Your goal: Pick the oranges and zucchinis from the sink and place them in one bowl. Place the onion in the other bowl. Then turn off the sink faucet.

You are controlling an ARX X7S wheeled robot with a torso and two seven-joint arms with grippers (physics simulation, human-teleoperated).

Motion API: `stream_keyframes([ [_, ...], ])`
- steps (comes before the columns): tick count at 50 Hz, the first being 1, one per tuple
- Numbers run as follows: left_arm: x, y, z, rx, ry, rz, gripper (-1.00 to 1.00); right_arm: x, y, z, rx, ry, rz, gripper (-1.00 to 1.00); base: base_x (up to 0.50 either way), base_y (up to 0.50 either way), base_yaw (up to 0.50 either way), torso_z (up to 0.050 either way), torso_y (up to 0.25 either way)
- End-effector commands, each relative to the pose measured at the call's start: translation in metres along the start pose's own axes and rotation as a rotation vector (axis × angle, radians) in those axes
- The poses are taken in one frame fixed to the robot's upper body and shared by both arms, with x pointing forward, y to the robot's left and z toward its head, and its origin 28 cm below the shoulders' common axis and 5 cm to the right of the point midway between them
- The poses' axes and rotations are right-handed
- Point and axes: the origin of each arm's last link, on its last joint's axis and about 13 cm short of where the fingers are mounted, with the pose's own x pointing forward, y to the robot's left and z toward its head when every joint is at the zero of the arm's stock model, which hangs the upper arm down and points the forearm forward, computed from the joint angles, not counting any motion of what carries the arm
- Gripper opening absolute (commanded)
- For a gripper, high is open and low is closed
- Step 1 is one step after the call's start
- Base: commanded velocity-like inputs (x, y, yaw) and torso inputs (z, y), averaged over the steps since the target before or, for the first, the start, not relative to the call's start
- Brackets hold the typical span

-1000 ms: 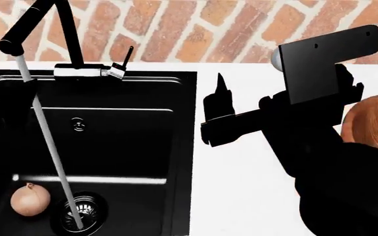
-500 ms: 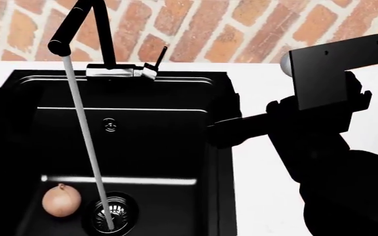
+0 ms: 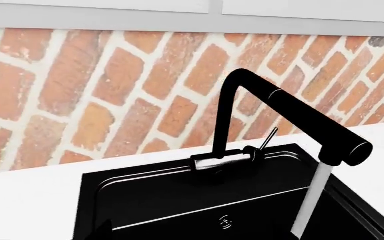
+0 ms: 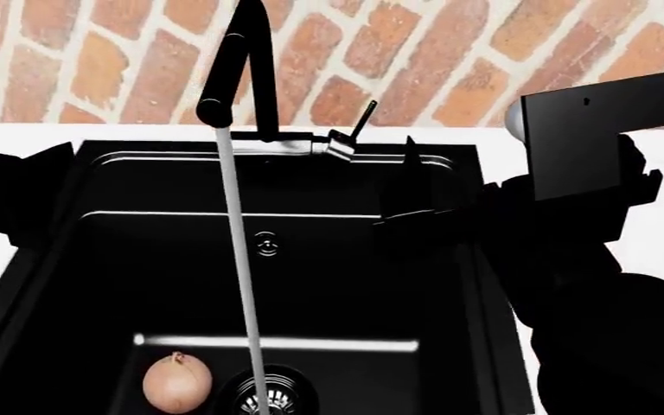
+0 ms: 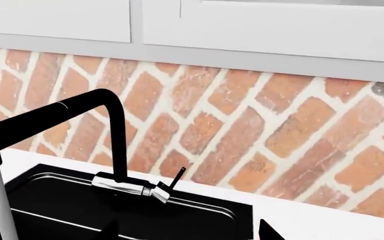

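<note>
While water runs from the sink faucet (image 4: 239,78), the onion (image 4: 177,381) lies near the drain (image 4: 265,396); right pincer (image 4: 415,186) apparently released, left pincer's state indiscernible.

onion (image 4: 176,383) — cut by bottom edge | right gripper (image 4: 415,201) jaws — black-on-black, state unclear

Right gripper (image 4: 415,192) sits over the sink's (image 4: 101,259) right rim, fingertips pointing at the back wall. To its left the basin is open down to the floor, w/ only the water stream (image 4: 242,285) (thin, slanting to the drain (image 4: 265,393)) crossing mid-basin. Ahead and left: faucet (image 4: 239,73) neck and lever (image 4: 362,121). Onion (image 4: 177,382) lies beyond the stream, near corner.
</note>
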Motion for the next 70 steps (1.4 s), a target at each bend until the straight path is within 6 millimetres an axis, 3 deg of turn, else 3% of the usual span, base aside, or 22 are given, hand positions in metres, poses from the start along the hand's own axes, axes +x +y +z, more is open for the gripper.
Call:
stream_keyframes([
  [1, 0.000, -0.001, 0.001, -0.003, 0.001, -0.007, 1.00, -0.001, -0.001, -0.001, 0.002, 0.005, -0.005, 1.00, 0.07, 0.22, 0.00, 0.000, 0.000],
  [47, 0.002, -0.001, 0.000, 0.004, 0.007, -0.002, 1.00, -0.003, -0.004, -0.004, 0.009, 0.037, -0.061, 1.00, 0.09, 0.02, 0.00, 0.000, 0.000],
  [58, 0.014, 0.000, 0.001, -0.070, 0.125, 0.113, 1.00, -0.005, -0.005, -0.006, 0.032, 0.047, -0.076, 1.00, 0.00, 0.00, 0.00, 0.000, 0.000],
  [70, 0.034, -0.020, -0.001, 0.122, 0.272, -0.010, 1.00, -0.009, -0.007, -0.008, 0.042, 0.050, -0.081, 1.00, 0.00, 0.00, 0.00, 0.000, 0.000],
])
